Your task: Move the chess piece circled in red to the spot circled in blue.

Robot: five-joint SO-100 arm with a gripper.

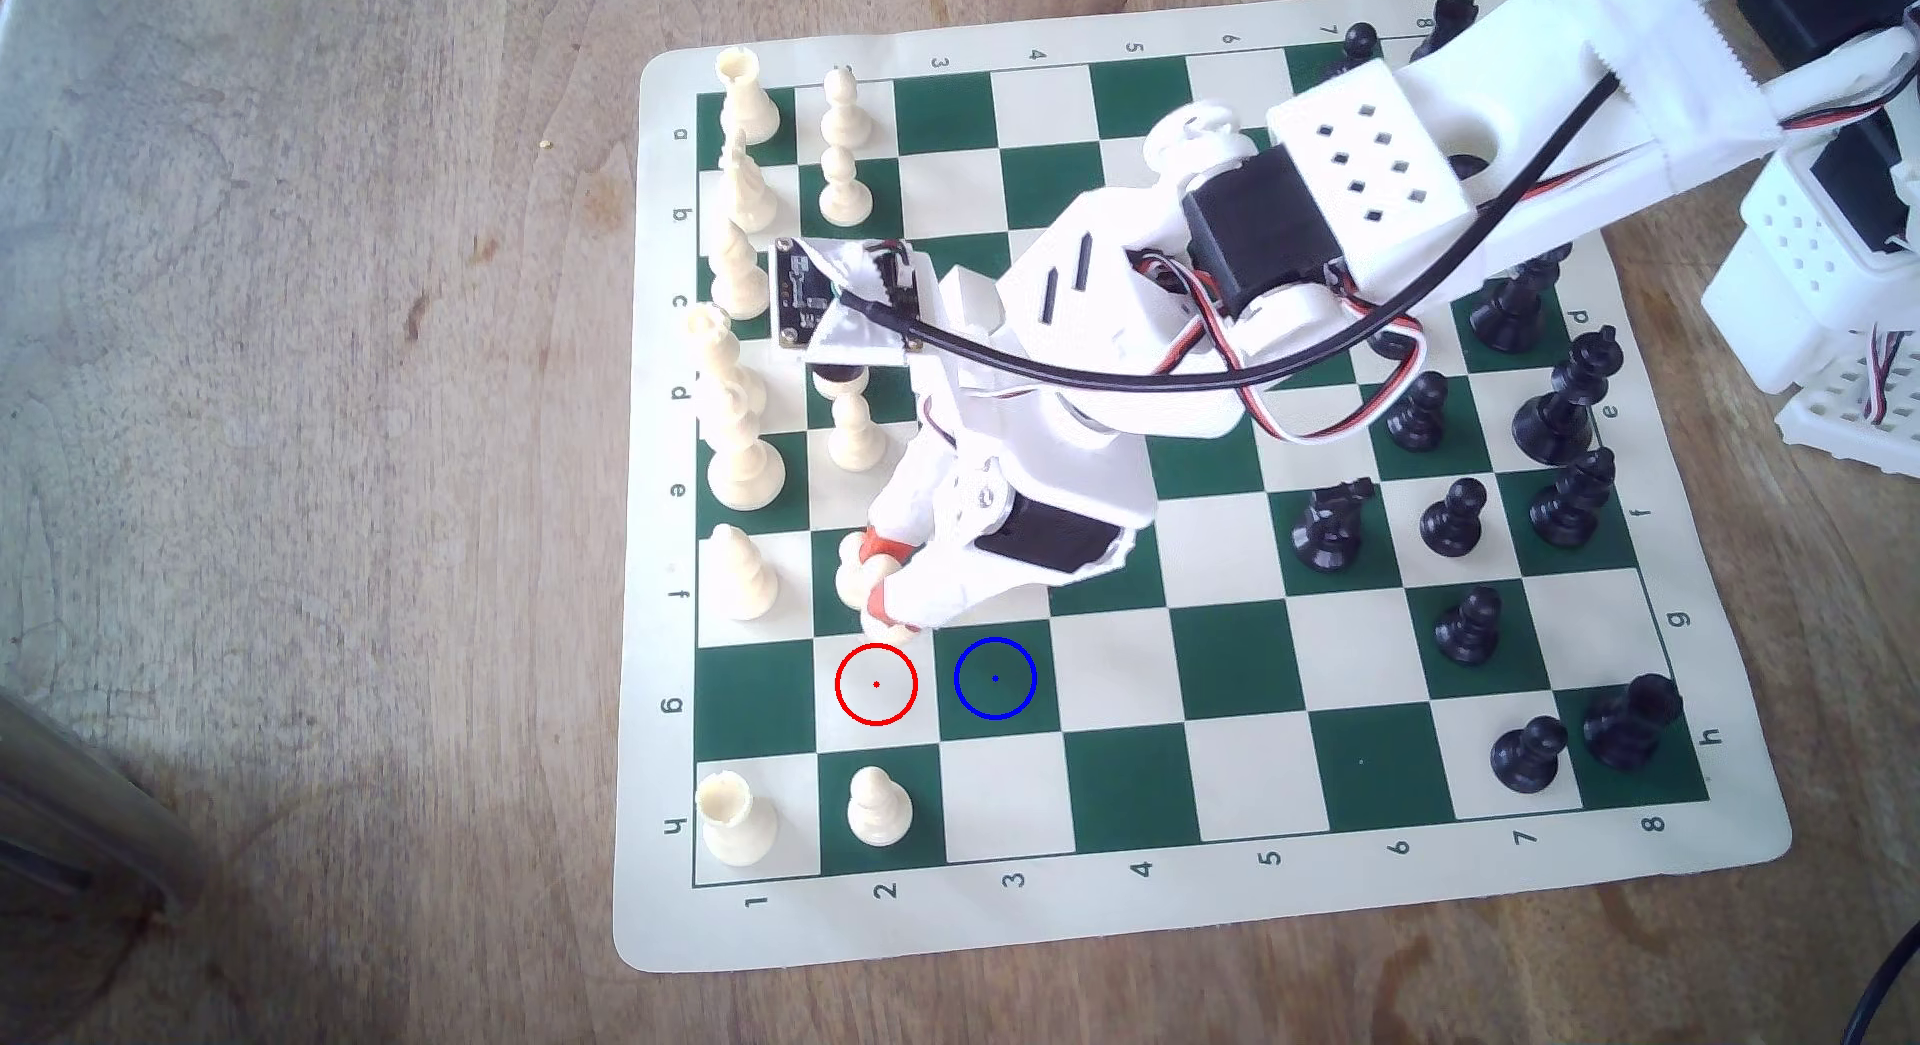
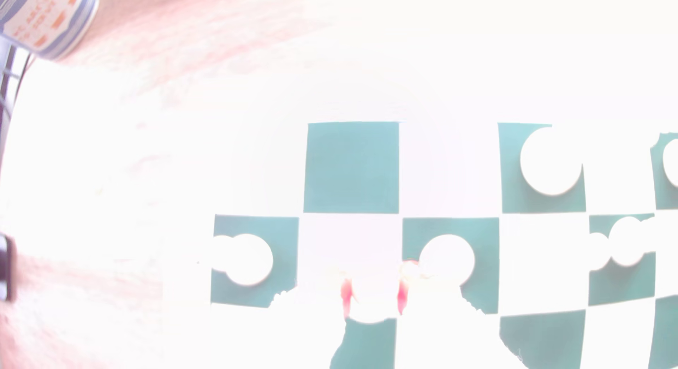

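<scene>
My gripper (image 1: 879,576) is shut on the chess piece (image 1: 856,580), a small cream pawn pinched between the orange-tipped fingers (image 1: 884,542). In the exterior view it hangs just beyond the red-ringed cream square (image 1: 876,684), which is bare. The spot (image 1: 994,677), a dark green square with a blue ring and dot, lies next to it on the exterior view's right, with nothing on it. In the washed-out wrist view, the pawn's pale round shape (image 2: 372,306) sits between two red pads (image 2: 346,299) of the gripper (image 2: 373,300).
Cream pieces stand along the board's left columns in the exterior view: a pawn (image 1: 879,806) and a rook (image 1: 736,819) nearest, a bishop (image 1: 743,578) beside the gripper. Black pieces (image 1: 1455,521) crowd the right side. The squares just right of the spot are bare.
</scene>
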